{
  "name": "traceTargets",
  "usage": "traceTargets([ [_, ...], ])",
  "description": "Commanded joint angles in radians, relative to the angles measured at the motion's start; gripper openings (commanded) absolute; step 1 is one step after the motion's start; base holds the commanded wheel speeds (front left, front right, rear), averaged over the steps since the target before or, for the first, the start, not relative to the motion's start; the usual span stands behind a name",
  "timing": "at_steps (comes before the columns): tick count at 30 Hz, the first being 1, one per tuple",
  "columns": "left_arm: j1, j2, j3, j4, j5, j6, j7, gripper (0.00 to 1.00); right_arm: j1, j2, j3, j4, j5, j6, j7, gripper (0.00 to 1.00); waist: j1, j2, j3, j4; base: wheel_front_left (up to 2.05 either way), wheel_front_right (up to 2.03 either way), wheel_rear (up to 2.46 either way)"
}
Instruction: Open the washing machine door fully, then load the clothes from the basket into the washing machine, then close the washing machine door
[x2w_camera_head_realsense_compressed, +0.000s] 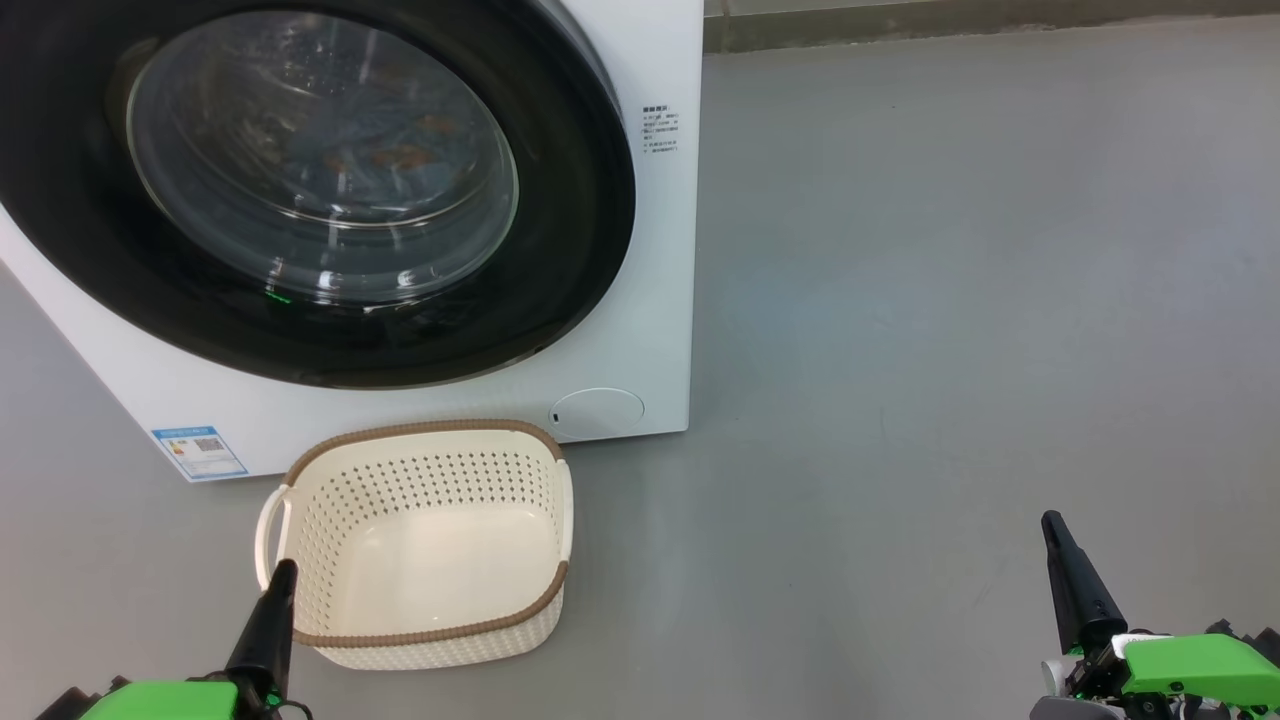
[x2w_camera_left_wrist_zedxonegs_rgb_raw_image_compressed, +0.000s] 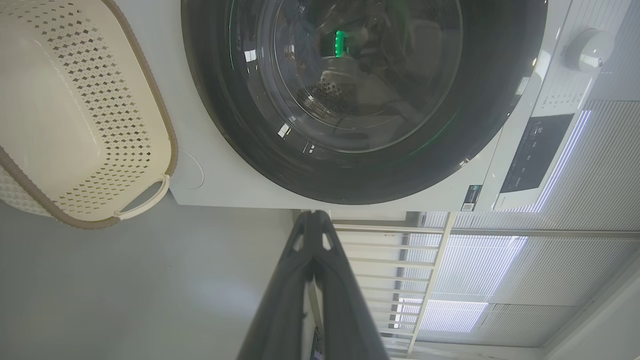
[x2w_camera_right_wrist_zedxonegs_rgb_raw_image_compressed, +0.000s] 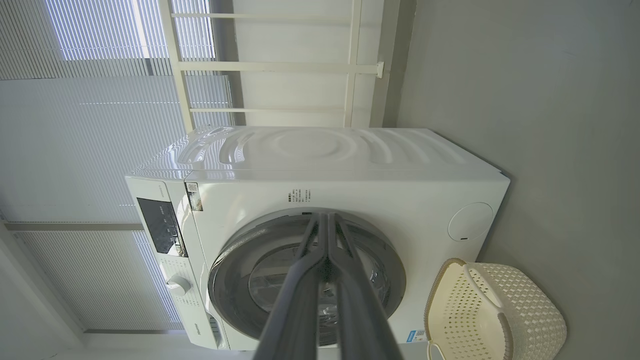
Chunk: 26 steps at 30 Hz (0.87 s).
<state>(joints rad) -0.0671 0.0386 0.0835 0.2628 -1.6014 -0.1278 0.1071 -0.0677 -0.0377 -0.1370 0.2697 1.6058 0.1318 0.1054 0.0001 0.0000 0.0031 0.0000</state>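
Washing machine door (x2w_camera_head_realsense_compressed: 320, 180) fills the upper left of the head view, its black rim seated flat against the white front of the washing machine (x2w_camera_head_realsense_compressed: 655, 300), shut. Through the glass, blue fabric with orange-brown patches looks like the clothes (x2w_camera_head_realsense_compressed: 400, 155) lying in the drum, though reflections blur them. The basket (x2w_camera_head_realsense_compressed: 420, 432) sits at lower centre-left on the grey floor (x2w_camera_head_realsense_compressed: 950, 300), its far rim just beside the machine's bottom edge, its inside bare.

The left gripper (x2w_camera_head_realsense_compressed: 275, 600) rises from the lower left corner, its tip overlapping the basket's near left corner in the picture; whether it touches I cannot tell. In the left wrist view its fingers (x2w_camera_left_wrist_zedxonegs_rgb_raw_image_compressed: 280, 300) are pressed together to the tip, holding nothing. The right gripper (x2w_camera_head_realsense_compressed: 1065, 570) stands at lower right, well apart from everything, with open floor across the right half of the frame. In the right wrist view its fingers (x2w_camera_right_wrist_zedxonegs_rgb_raw_image_compressed: 300, 300) also meet at the tip, empty.
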Motion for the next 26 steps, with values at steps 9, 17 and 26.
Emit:
traceTargets([
  [9,-0.041,0.012,0.030,-0.018,-0.007,-0.003,0.006,0.00,-0.040,-0.013,0.024,-0.025,0.003,-0.001,0.007,0.00,-0.0001,0.0000,0.000,0.000,0.00,0.00,0.00],
  [17,-0.041,0.012,0.030,-0.018,-0.007,-0.003,0.006,0.00,-0.040,-0.013,0.024,-0.025,0.003,-0.001,0.007,0.00,-0.0001,0.0000,0.000,0.000,0.00,0.00,0.00],
  [26,-0.041,0.012,0.030,-0.018,-0.007,-0.003,0.006,0.00,-0.040,-0.013,0.024,-0.025,0.003,-0.001,0.007,0.00,-0.0001,0.0000,0.000,0.000,0.00,0.00,0.00],
])
